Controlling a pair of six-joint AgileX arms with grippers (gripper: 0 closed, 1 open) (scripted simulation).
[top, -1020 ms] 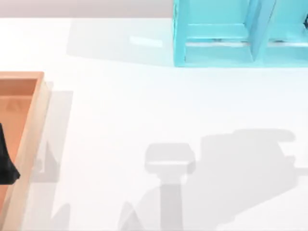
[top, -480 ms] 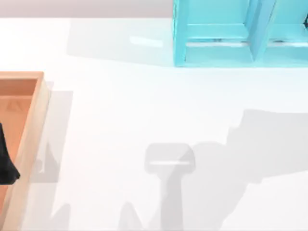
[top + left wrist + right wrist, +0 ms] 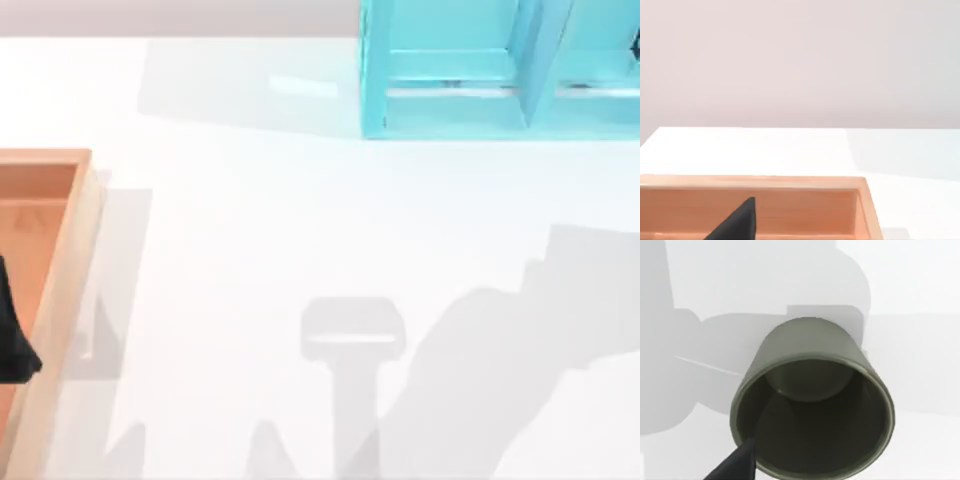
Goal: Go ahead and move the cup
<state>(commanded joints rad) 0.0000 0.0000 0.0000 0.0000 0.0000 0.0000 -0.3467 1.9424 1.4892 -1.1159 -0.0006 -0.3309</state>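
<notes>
The cup [image 3: 812,400] is olive green and round, seen close from above its open mouth in the right wrist view. It hangs above the white table, with its shadow cast on the surface behind it. My right gripper [image 3: 737,462] is shut on the cup's rim, one dark fingertip [image 3: 742,455] reaching just inside the wall. My left gripper [image 3: 12,345] is parked over the wooden tray [image 3: 70,260] at the table's left edge, and it also appears as a dark tip [image 3: 737,222] in the left wrist view.
A cyan shelf unit [image 3: 450,110] stands at the back right. The wooden tray [image 3: 805,200] has raised walls. A broad grey shadow [image 3: 520,360] of my right arm lies across the table's front right.
In the top view the right arm's shadow has slid to the right and changed shape. The tray, the shelf and the left gripper stayed put.
</notes>
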